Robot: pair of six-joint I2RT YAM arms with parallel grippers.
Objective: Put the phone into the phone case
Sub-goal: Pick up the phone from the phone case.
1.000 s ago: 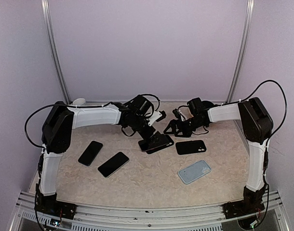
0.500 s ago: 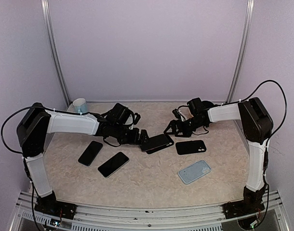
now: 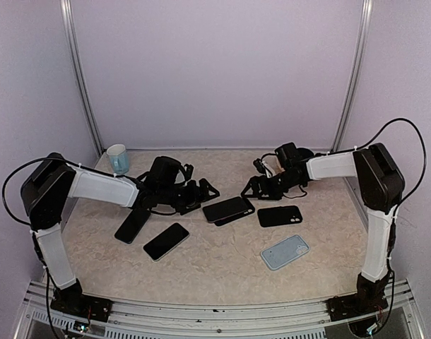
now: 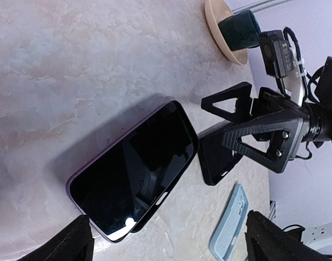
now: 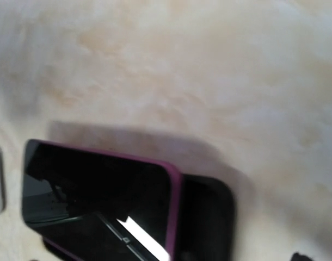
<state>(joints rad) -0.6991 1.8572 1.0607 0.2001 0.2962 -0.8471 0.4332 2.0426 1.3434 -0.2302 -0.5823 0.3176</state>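
The left gripper [image 3: 205, 191] is hanging wide open just beside the phone [image 3: 226, 208], which is lying askew on the black case [image 5: 205, 217], so it is likely needing a square, gentle press along its overhanging edge.

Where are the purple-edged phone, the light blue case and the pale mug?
purple-edged phone [image 4: 134, 169]: left wrist view, middle of its screen.
light blue case [image 3: 285, 252]: top view, its centre.
pale mug [image 3: 117, 159]: top view, its side wall.
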